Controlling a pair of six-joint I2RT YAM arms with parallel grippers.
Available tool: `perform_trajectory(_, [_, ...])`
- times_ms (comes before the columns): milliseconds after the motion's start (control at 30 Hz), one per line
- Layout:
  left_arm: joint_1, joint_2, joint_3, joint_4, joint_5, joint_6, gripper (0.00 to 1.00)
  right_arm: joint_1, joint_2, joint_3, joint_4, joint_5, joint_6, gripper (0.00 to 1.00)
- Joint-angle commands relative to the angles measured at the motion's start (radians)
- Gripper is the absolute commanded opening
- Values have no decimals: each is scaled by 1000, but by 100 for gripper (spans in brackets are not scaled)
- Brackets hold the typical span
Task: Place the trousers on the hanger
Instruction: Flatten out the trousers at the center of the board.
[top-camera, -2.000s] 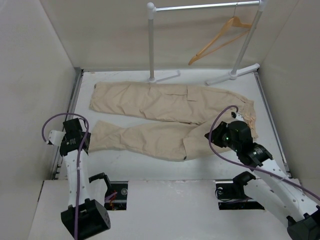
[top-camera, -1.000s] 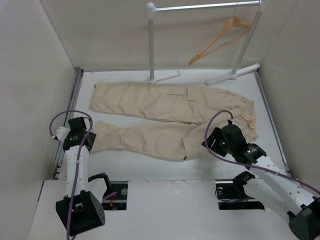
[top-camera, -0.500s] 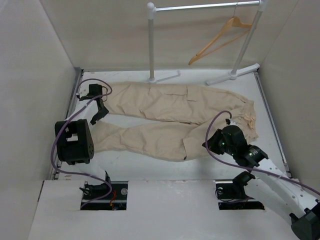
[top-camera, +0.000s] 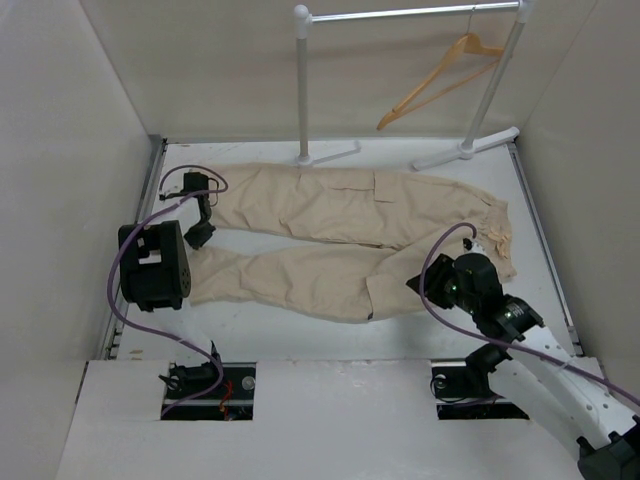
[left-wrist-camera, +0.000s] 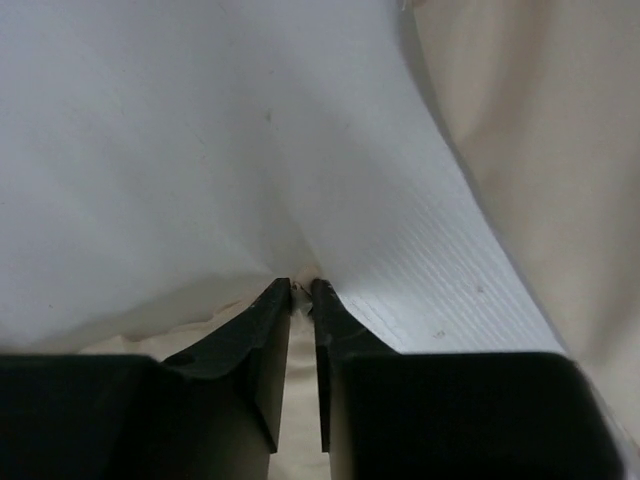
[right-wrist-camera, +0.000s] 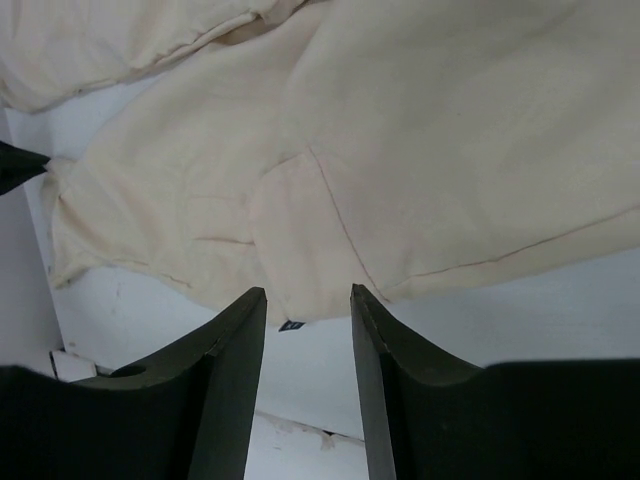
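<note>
White table top (top-camera: 300, 325), boxed in by pale walls, carries the beige cloth trousers (top-camera: 330, 205) across most of its middle. Their long axis runs from 9 o'clock to 3 o'clock, with the waistband at the 3 o'clock end and both cuffs pointing to 9 o'clock. The two legs lie flat and open into a narrow V, one toward 12 o'clock and one toward 6 o'clock. A strip of bare table shows between them near the cuffs.

At 1 o'clock the light-brown wooden triangular hanger (top-camera: 440, 80) hangs by its hook from the rail of the white metal rack (top-camera: 302, 90). It is tilted, with its long arm sloping down toward 8 o'clock, and it is well apart from the trousers.

The left gripper (top-camera: 200, 235) sits at 9 o'clock, at the cuff of the nearer leg. In its wrist view the left gripper (left-wrist-camera: 303, 290) shows black fingers drawn almost together, leaving only a sliver between the tips. The cuff edge rises to meet them, so they appear to pinch that hem. The other leg (left-wrist-camera: 540, 120) runs along the 3 o'clock side of that view.

The right gripper (right-wrist-camera: 308, 292) hovers near 4 o'clock over the nearer leg's thigh (right-wrist-camera: 400, 150), above a stitched pocket flap (right-wrist-camera: 300, 230). Its fingers are partly open and hold nothing.
</note>
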Motion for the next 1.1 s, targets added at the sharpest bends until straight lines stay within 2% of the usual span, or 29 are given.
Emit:
perform_trajectory(0, [16,-29,-25,1,-31,-15,7,-8,3,9,26,12,-12,47])
perform_trajectory(167, [72,-122,-14,-6,-80,-28,2,-20,8,4,21,33,-12,59])
perform_trajectory(300, [144,-204,9,-2,-102,-51,2,-169,-23,23,-54,81,29,61])
perform_trajectory(400, [184,-202,56,-16,-114,-77,2,-267,-25,35,-102,88,16,59])
perform_trajectory(500, [206,-153,113,-19,-111,-75,2,-351,-23,55,-155,119,-6,50])
perform_trajectory(600, [213,-97,160,-16,-113,-75,4,-443,-18,70,-185,142,-12,27])
perform_trajectory(667, [209,-61,188,-14,-103,-80,12,-512,6,78,-191,135,-6,21])
perform_trajectory(700, [209,-50,200,-19,-99,-86,20,-544,17,79,-192,142,-1,21])
perform_trajectory(733, [200,-50,210,-31,-102,-101,23,-580,28,78,-185,151,6,23])
perform_trajectory(800, [166,-134,159,-36,-103,-174,30,-652,54,81,-174,171,19,35])
perform_trajectory(900, [63,-338,-21,116,-71,-262,45,-747,112,93,-139,213,10,46])
perform_trajectory(967, [-1,-432,-103,153,-53,-270,48,-785,162,99,-120,237,2,49])
perform_trajectory(1067, [-52,-521,-207,121,-9,-301,49,-847,251,93,-85,269,0,53])
